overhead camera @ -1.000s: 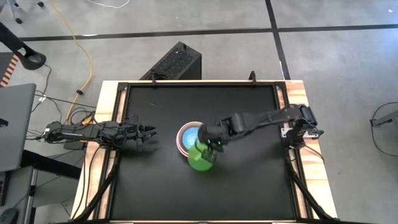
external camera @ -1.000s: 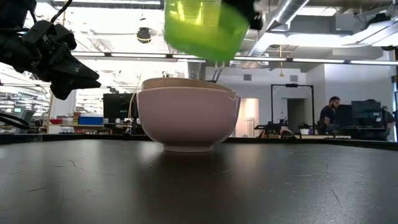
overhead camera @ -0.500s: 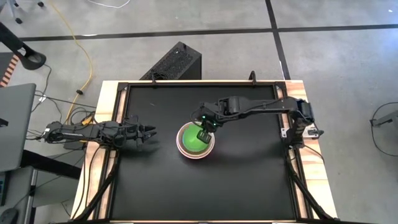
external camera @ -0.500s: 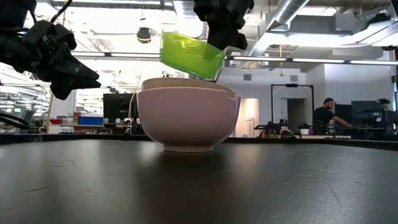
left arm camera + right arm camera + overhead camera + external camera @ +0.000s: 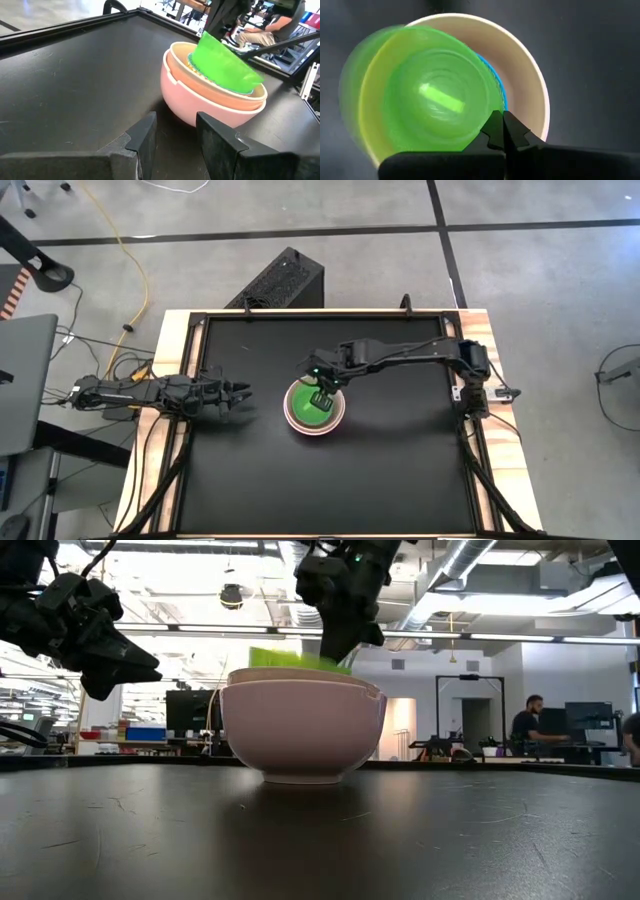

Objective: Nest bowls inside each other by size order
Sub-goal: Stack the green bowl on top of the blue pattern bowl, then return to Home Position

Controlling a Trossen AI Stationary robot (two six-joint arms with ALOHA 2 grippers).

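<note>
Here, right tool (image 5: 320,394) pinching green bowl (image 5: 308,404) rim, no legible writing

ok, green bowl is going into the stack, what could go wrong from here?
1. The green bowl sits tilted in the stacked bowls, with a light blue bowl under it. Since green nests into blue, it can likely seat flat, and the order looks right.
2. The right tool grips green's rim; pulling away could drag the bowl back out.
3. The left tool waits beside the stack, too far to steady it.
</note>
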